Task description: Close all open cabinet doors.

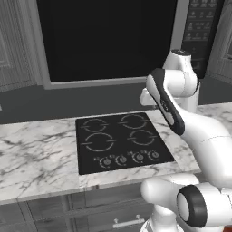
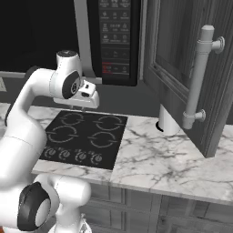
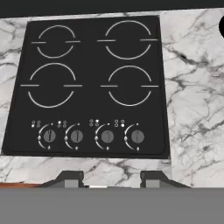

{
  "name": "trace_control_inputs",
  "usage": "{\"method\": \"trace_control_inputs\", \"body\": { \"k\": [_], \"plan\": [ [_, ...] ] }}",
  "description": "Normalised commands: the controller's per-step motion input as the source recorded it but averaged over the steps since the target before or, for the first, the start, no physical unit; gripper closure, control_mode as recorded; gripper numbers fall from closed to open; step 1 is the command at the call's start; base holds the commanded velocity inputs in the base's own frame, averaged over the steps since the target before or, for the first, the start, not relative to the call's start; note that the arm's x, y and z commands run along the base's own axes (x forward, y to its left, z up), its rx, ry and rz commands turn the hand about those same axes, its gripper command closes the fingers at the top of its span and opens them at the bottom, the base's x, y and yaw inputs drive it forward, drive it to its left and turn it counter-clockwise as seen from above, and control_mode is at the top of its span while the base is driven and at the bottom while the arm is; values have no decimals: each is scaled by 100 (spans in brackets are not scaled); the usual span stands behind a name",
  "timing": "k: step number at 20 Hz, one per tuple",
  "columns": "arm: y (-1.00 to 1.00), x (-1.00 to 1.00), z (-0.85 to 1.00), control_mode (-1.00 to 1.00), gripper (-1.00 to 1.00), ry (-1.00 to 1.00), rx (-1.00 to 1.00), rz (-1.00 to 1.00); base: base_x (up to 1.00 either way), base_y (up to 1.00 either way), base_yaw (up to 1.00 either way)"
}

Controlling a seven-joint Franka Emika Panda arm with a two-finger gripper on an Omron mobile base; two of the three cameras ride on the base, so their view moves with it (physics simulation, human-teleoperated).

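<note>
Above black four-ring glass cooktop (image 3: pixel 92 85): two-finger gripper (image 3: pixel 111 179), fingertips apart, gripping nothing; beside it, open grey wood-grain cabinet door (image 2: pixel 182 59), bar-handled.

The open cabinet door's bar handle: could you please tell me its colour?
Pale grey metal handle on the cabinet door; best in the right base view.

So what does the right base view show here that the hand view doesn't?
The right base view alone shows the open cabinet door with its bar handle, swung out over the counter, plus the microwave and a white cylinder. The hand view shows the gripper up close, jaws apart. Both show the black cooktop and marble counter.
</note>
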Motion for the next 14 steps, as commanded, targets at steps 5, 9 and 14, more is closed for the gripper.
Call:
{"method": "trace_control_inputs", "body": {
  "k": [5, 9, 14],
  "plan": [
    [-3, -40, 0, -100, -100, -6, 0, 0, 0, 0, 0],
    [-47, -58, -1, -100, -100, -12, 0, 0, 0, 0, 0],
    [-61, -53, -9, -100, -100, -8, 0, 0, 0, 0, 0]
  ]
}}
